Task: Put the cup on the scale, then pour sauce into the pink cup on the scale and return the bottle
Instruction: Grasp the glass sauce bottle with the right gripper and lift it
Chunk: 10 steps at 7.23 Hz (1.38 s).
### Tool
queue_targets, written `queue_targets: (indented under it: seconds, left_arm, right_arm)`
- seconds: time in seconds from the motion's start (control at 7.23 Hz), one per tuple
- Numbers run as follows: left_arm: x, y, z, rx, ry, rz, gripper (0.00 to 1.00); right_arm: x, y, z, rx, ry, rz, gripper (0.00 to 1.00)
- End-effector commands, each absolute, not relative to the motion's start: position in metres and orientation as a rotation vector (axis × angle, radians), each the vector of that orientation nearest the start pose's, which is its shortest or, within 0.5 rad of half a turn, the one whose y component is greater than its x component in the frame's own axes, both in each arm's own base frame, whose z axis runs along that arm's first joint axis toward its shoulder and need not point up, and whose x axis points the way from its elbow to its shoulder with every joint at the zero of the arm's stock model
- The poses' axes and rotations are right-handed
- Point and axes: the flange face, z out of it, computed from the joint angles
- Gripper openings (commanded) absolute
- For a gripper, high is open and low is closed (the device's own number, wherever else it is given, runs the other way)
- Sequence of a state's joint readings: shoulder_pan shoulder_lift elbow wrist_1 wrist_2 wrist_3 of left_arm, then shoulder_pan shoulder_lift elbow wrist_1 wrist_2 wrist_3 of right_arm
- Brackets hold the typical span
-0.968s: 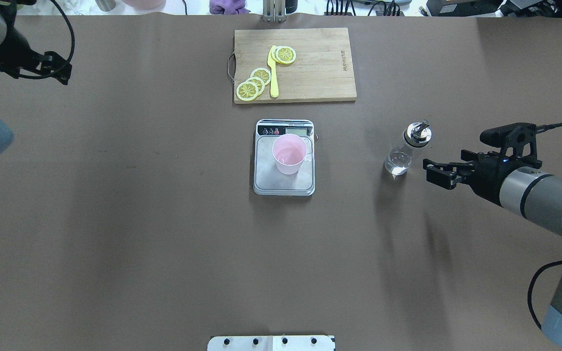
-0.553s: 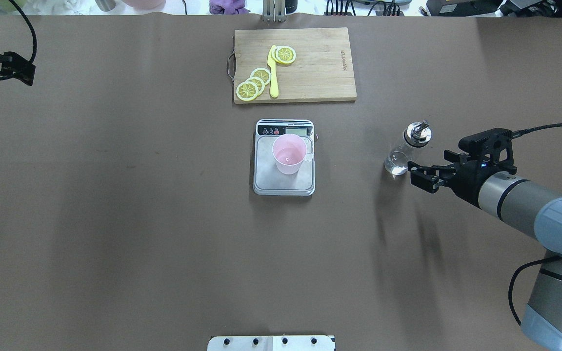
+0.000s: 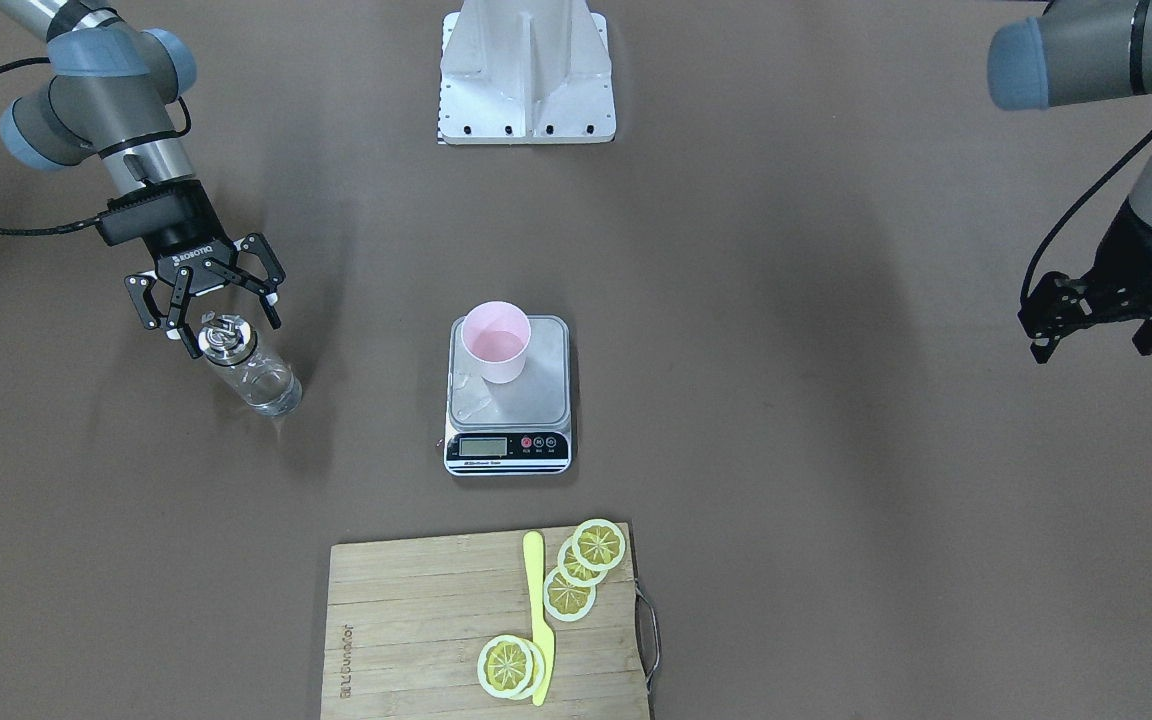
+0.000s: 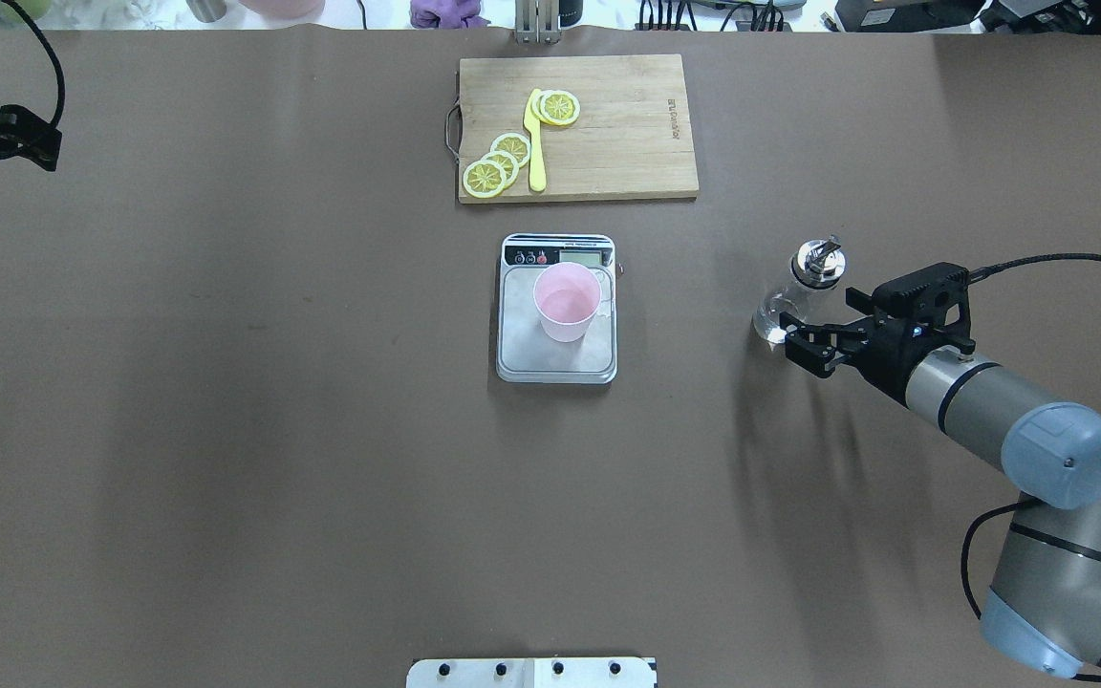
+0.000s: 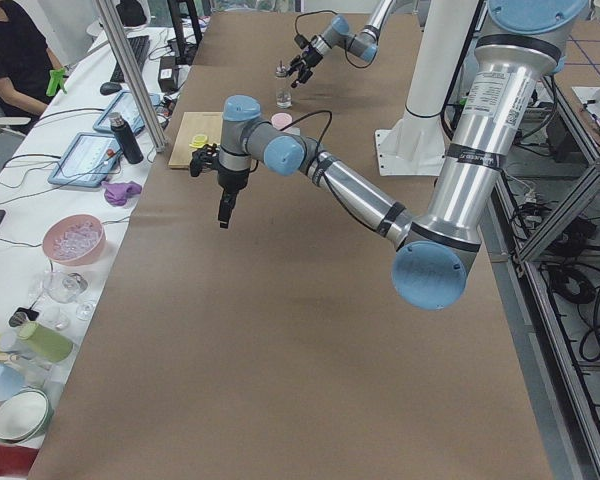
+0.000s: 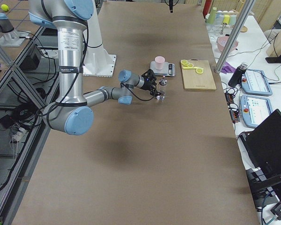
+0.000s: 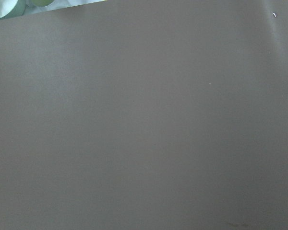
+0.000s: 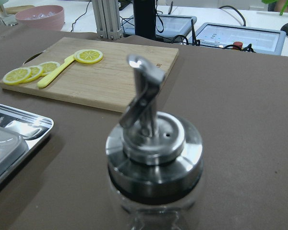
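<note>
The bottle (image 4: pixel 792 298) is standing upright on the tabletop (image 4: pixel 321 449), well to the robot's right of the scale (image 4: pixel 529 361), with its long axis running vertically and its pourer spout pointing up. The right end effector (image 4: pixel 801 350) is sitting just beside it on the robot's side, level with the glass body, and its fingers are spreading wide with nothing between them. The bottle is lying straight ahead of that opening, toward the table's centre and far edge. In the right wrist view the silver cap is filling the middle of the frame at close range, so the approach appears to be lining up well. Whether the fingertips are already flanking the glass cannot be told. The left end effector (image 3: pixel 1086 322) is hanging far off on the other side of the tabletop, and it is wide open. The grasp is therefore falling to the right arm. The bottle is showing as clear glass with rounded shoulders, looking smooth and likely slippery. The cup (image 4: pixel 567 303) is sitting upright on the scale's platform.
</note>
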<state>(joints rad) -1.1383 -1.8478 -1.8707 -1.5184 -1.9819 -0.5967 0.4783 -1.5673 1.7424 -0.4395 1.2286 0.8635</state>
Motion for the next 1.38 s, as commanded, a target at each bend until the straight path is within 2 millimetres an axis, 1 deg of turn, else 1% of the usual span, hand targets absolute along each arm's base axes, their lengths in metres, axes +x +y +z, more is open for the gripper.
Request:
queue_targets:
  seconds: [0.0,0.28,0.41,0.69,1.11,1.24]
  left_arm:
    - [0.157,-0.564,0.387,0.250,0.602,-0.051,0.98]
    - [0.158,-0.563,0.388,0.248,0.602,-0.050,0.98]
    - [0.158,-0.563,0.387,0.248,0.604,-0.049,0.98]
    - [0.159,-0.563,0.385,0.244,0.615,-0.046,0.98]
    - [0.159,-0.563,0.385,0.243,0.615,-0.046,0.98]
    - [0.160,-0.564,0.381,0.248,0.619,-0.044,0.98]
  right_arm:
    - [-0.376,-0.384,0.441,1.000,-0.903,0.023,0.94]
    - [-0.378,-0.386,0.447,1.007,-0.881,0.023,0.86]
    - [-0.383,-0.389,0.445,1.013,-0.880,0.022,0.83]
    - [-0.389,-0.394,0.443,1.033,-0.861,0.013,0.83]
    - [-0.389,-0.395,0.445,1.044,-0.844,-0.006,0.84]
    - [-0.389,-0.395,0.445,1.044,-0.844,-0.006,0.84]
